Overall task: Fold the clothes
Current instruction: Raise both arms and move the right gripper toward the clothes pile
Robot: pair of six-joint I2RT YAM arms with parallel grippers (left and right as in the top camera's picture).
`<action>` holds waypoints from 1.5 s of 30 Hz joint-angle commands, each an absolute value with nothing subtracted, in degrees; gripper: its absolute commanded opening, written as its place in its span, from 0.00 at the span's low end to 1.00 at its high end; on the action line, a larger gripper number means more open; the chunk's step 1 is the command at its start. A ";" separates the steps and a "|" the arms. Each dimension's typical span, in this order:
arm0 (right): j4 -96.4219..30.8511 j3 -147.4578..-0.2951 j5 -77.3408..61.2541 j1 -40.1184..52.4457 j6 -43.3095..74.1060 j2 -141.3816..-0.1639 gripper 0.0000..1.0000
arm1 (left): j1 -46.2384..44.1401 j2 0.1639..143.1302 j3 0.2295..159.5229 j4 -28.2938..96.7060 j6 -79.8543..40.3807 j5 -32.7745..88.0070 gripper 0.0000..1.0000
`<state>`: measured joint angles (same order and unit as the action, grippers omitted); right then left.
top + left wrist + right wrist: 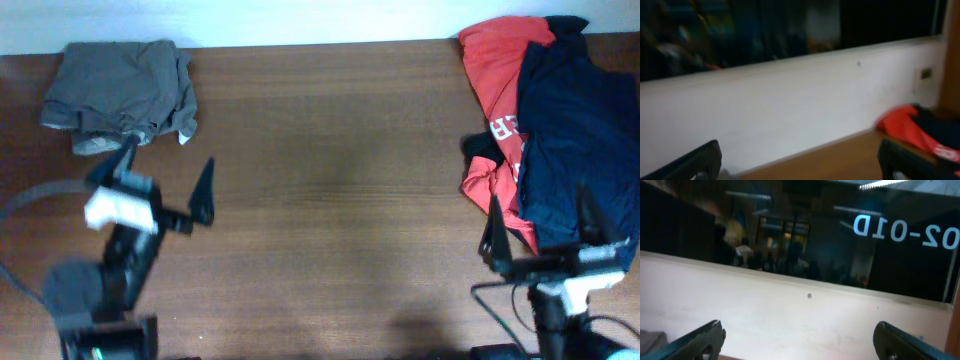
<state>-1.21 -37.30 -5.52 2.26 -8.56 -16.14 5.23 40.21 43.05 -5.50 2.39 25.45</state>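
Note:
The clothes lie in two places. A folded grey-brown garment (pixel 120 95) rests at the far left. At the far right is a heap: a red jersey (pixel 500 70) with white lettering under dark navy shorts (pixel 580 140), with a black bit (pixel 478 150) at its left edge. My left gripper (pixel 165 172) hovers open just in front of the grey-brown garment, holding nothing. My right gripper (pixel 541 225) stands open at the heap's near edge, also with nothing in it. The left wrist view shows the left gripper (pixel 800 167) wide apart, with the red jersey (pixel 905 125) far off to the right.
The brown wooden table (pixel 330 180) ends at a white wall (pixel 300 20) along the back. Above that wall (pixel 805 320), the right wrist view shows a dark window (pixel 790 240). Cables (pixel 20 210) trail by the left arm's base.

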 commanded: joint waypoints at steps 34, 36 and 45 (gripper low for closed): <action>-48.86 -88.84 -10.96 1.80 -10.07 -102.76 0.99 | 4.95 104.25 80.55 33.15 7.16 29.36 0.99; -48.64 -88.84 -10.74 1.78 -10.07 -102.91 0.99 | 4.80 104.47 80.55 33.12 7.16 29.32 0.99; -49.69 -88.84 12.53 1.78 8.12 -102.89 0.99 | 4.49 104.47 80.55 31.94 -5.96 10.85 0.99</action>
